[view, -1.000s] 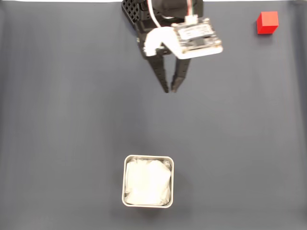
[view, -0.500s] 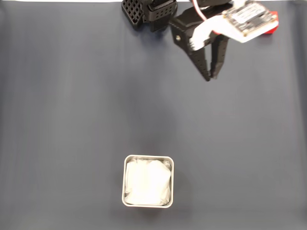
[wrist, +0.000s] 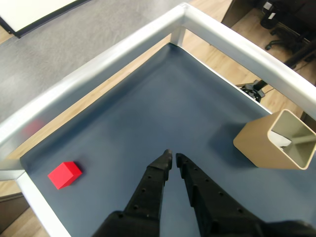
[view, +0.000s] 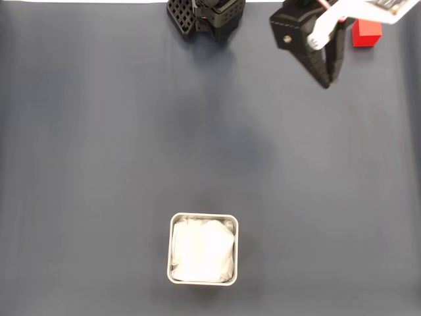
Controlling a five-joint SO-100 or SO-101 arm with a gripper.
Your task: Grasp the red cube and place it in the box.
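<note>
Claw (wrist: 173, 157) nearly closed, empty | wrist: tan holder (wrist: 273, 142) | fixed: box (view: 203, 249)

We see the gripper (view: 326, 83) near the mat's top right corner in the fixed view, holding nothing. Its black fingers (wrist: 153, 182) nearly meet at the tips, pointing down over the mat.

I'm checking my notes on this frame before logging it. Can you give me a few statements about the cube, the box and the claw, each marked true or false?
1. The red cube sits on the mat, apart from the claw. True.
2. The box already holds the cube. False: only white lining shows inside.
3. The claw grips the cube. False: it holds nothing and its fingers are nearly together.
4. In the fixed view the cube lies near the top right corner. True.
</note>
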